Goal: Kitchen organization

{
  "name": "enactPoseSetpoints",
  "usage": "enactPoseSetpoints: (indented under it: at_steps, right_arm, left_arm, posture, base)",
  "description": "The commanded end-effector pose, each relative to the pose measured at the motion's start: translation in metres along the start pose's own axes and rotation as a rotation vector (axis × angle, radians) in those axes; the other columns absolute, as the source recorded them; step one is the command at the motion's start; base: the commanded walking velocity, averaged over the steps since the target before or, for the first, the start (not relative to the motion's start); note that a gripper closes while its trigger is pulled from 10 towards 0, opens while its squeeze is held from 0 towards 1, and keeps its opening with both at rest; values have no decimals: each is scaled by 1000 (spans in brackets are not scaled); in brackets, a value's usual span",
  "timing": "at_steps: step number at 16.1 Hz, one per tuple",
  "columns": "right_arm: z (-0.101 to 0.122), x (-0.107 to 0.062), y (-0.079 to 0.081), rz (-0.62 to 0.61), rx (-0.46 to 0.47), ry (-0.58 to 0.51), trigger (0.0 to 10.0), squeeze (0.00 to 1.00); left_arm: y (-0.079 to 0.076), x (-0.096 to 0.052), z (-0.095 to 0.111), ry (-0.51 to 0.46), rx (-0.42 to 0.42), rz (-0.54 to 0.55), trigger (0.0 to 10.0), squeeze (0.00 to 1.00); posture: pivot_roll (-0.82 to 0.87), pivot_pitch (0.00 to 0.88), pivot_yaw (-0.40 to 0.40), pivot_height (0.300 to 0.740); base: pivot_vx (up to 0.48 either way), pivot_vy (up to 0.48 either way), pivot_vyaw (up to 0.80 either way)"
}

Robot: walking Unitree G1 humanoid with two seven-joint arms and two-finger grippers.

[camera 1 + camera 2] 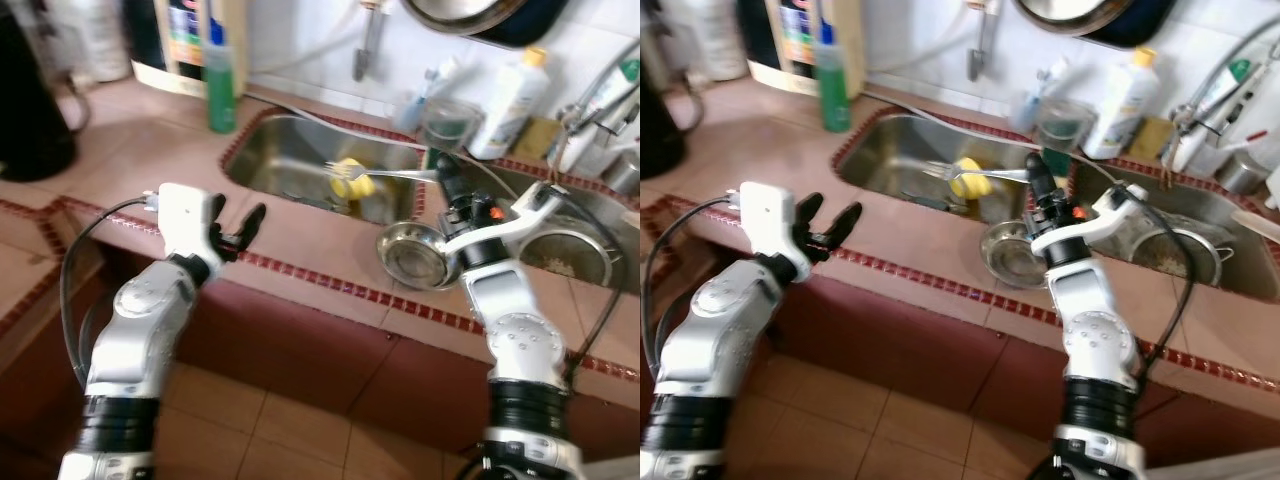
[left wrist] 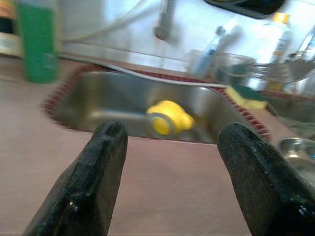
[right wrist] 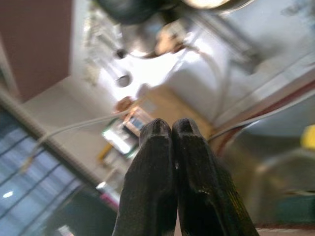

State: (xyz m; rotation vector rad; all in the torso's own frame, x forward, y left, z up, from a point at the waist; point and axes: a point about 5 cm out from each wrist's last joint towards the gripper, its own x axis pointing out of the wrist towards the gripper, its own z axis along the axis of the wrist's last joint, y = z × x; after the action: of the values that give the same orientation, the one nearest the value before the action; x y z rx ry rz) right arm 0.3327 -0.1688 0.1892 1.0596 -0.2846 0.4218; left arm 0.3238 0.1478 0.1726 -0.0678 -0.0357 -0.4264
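Fork (image 1: pixel 385 173) handle hidden in right gripper (image 1: pixel 445 172), blurred sink (image 1: pixel 300 150)

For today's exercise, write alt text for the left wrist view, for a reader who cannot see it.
Two open black fingers of the left gripper frame a steel sink holding a yellow object. A green bottle stands on the pinkish counter beyond it.

1. A sink (image 1: pixel 300 160) is set into the counter (image 1: pixel 140 160), with a yellow object (image 1: pixel 352 180) lying in it.
2. A green bottle (image 1: pixel 220 75) stands on the counter at the sink's far left.
3. A metal bowl (image 1: pixel 415 255) sits on the counter, right of the sink and near its front edge.
4. A white bottle (image 1: pixel 512 100) stands far right, behind a second basin (image 1: pixel 570 250).
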Motion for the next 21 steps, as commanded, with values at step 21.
enactPoseSetpoints:
  at_steps: [21]
  right_arm:
    - [-1, 5, 9, 39, 6, -1, 10000, 0]
  left_arm:
    - [13, -6, 1, 12, 18, 40, 10000, 0]
  posture:
    - [40, 0, -111, 740]
  base:
    - [317, 0, 0]
